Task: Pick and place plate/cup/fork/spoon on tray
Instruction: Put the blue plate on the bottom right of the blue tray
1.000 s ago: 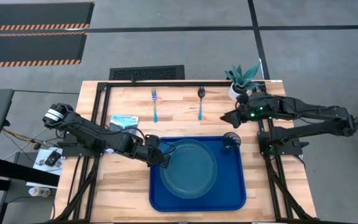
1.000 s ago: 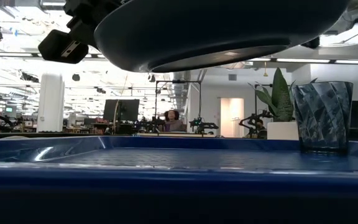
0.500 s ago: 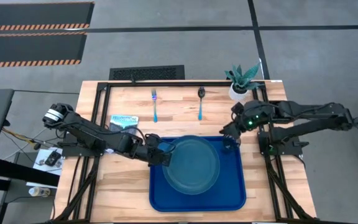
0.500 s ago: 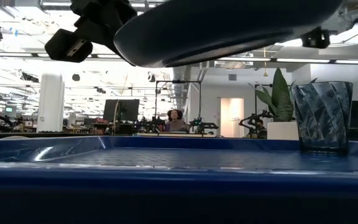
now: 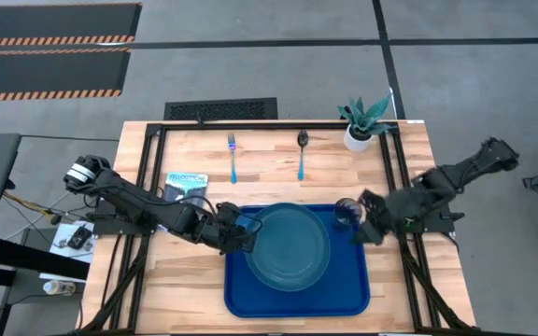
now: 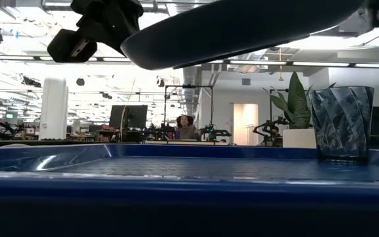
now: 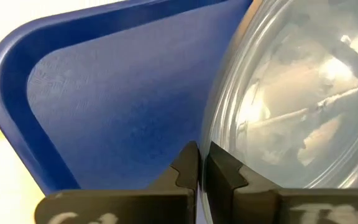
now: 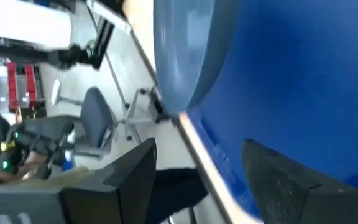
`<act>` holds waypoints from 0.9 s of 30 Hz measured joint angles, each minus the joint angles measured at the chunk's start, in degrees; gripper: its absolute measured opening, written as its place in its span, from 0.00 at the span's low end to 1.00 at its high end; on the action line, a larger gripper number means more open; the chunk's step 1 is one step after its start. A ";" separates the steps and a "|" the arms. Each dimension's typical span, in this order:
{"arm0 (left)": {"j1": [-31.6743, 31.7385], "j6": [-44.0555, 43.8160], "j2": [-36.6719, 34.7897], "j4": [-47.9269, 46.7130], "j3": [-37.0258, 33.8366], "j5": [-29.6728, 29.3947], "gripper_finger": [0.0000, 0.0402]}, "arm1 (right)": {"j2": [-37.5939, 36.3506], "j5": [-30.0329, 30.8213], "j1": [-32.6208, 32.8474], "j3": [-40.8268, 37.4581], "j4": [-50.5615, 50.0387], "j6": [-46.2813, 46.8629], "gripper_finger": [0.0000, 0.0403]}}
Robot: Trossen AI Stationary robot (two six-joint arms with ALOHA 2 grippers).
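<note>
High view: teal plate (image 5: 288, 247) over blue tray (image 5: 358, 289), clamped at 9 o'clock rim by left gripper (image 5: 247, 239). Dark cup (image 5: 347, 213) at tray's 1 o'clock corner; right gripper (image 5: 370, 224) just beside, fingers spread, empty. Fork (image 5: 233, 157), spoon (image 5: 301, 153) at 12 o'clock on wooden table (image 5: 194, 280).

Low view: plate (image 6: 242, 29) aloft, tilted above tray (image 6: 176, 168); lab room behind.

Left wrist view: fingers (image 7: 188, 169) shut on glossy rim (image 7: 229, 112); likely stiff, slippery, breakable — rim grip best.

Right wrist view: fingers (image 8: 135, 180) apart.
</note>
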 joint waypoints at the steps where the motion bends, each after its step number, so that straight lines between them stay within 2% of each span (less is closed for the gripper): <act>1: -0.16 0.01 0.00 0.00 0.00 -0.39 0.00 | 0.13 1.37 2.45 0.00 -0.06 1.76 0.65; 5: -0.62 0.49 0.00 0.00 0.00 -2.15 0.00 | 1.11 6.93 11.05 -0.02 -0.03 7.98 0.65; 9: -0.71 2.95 0.00 -0.17 0.00 -2.66 0.00 | 2.63 10.39 16.51 -0.02 0.04 13.27 0.65; 13: -0.71 2.89 0.00 -0.03 0.00 -2.22 0.00 | 3.97 10.85 19.09 -0.02 0.30 17.04 0.65; 17: -1.16 0.89 0.00 1.49 0.00 -0.92 0.00 | 4.08 10.21 22.36 -0.02 0.08 16.46 0.65; 27: -3.38 -12.03 0.92 4.73 0.00 -3.63 0.00 | 3.30 9.71 34.33 -0.02 -5.94 16.35 0.65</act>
